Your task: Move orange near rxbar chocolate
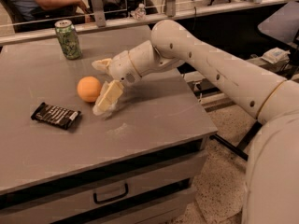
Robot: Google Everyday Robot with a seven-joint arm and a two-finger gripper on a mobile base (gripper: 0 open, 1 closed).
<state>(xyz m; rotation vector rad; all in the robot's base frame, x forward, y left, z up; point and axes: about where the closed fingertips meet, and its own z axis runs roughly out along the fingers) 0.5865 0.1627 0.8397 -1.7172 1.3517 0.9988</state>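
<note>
Currently, reading left to right, all positions referenced to the orange.

Rxbar chocolate (56,115): lies flat on the grey table (154,120), down-left of the orange, near it but apart. Dark wrapper, pale lettering up, long side running at a slant.

Green drink can (68,39): upright, above-left of the orange, toward the table's far edge, well apart.

Orange (88,88): sits on the tabletop and casts its shadow there, so it is not lifted. It lies between the bar and the gripper.

Gripper (97,87): just right of the orange, low over the table. Jaws are spread wide. One pale finger (102,64) points left, above and right of the orange and clear of it. The other finger (109,97) angles down-left along the orange's right side, right against it. Whether it actually touches, I cannot tell. Nothing is clamped; the tool has hold of nothing.

Drawer handle (110,193): on the table's front face, well below the orange and a little right.

Small clear bottle (139,10): on the ledge beyond the table, far up-right of the orange.

Arm (210,69): white, reaches in from the right, sloping down-left toward the orange.
</note>
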